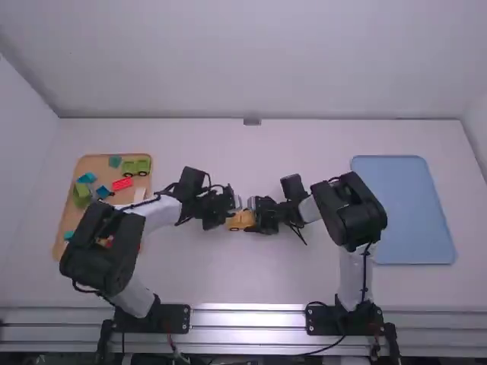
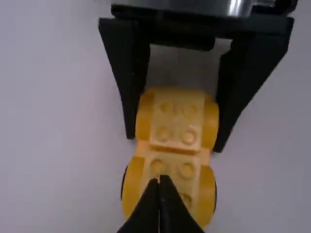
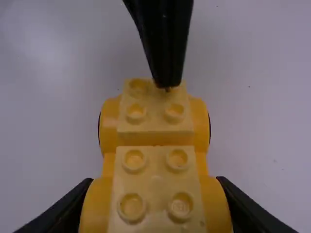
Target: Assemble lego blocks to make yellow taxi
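In the high view, a yellow toy car (image 1: pixel 241 221) lies mid-table between my left gripper (image 1: pixel 228 214) and my right gripper (image 1: pixel 257 217). Studded yellow blocks with rounded yellow side pieces form the car (image 2: pixel 176 121) in the left wrist view. My right gripper (image 3: pixel 155 206) holds one end of the car (image 3: pixel 156 187) by its sides. Fingers pressed together, my left gripper (image 2: pixel 159 180) has its tips over the studs at the other end; whether they touch is unclear. The surfaces under the right fingers are hidden.
At the left stands an orange-brown tray (image 1: pixel 62 232) with a green toy vehicle (image 1: pixel 137 166), a red block (image 1: pixel 122 184), and several green and blue blocks; the left arm hangs over part of it. A blue tray (image 1: pixel 411 213) lies at the right, beside the right arm.
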Motion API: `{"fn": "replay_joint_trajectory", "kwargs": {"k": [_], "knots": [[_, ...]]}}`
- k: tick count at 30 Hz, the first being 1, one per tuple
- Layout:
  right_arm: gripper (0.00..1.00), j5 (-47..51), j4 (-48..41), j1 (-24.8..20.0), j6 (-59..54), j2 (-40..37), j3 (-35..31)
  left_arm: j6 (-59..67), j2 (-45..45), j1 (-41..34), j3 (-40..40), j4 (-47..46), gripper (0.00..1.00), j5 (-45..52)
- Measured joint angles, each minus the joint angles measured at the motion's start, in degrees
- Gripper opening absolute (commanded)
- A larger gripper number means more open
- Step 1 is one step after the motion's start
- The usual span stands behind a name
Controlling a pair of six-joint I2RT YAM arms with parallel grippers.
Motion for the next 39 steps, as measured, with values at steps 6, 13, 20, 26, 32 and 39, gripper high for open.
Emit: {"fn": "replay_joint_trajectory", "kwargs": {"k": [6,13,20,26,32,39], "knots": [[0.54,-0.07,-0.04,-0.02,-0.15,0.00,0.00,-0.33,0.57,-0.13,0.00,0.98,0.02,1.51],[0.54,-0.33,-0.26,0.00,-0.26,0.00,-0.02,-0.22,0.59,-0.39,0.00,0.44,0.02,1.53],[0.54,-0.61,-0.44,-0.13,-0.44,0.00,-0.02,0.37,1.90,-0.39,0.94,-0.35,0.02,2.64],[0.54,-0.66,-0.57,-0.70,-0.59,0.00,-0.02,0.39,3.48,-0.39,2.03,-0.55,0.02,3.50],[0.54,-0.66,-0.50,-0.70,-0.59,-0.02,-0.02,0.79,3.56,-0.39,2.56,-1.46,0.02,3.43],[0.55,0.35,0.50,-0.26,-0.13,0.00,0.00,-0.35,2.32,-0.61,3.96,-3.56,0.02,2.14]]}}
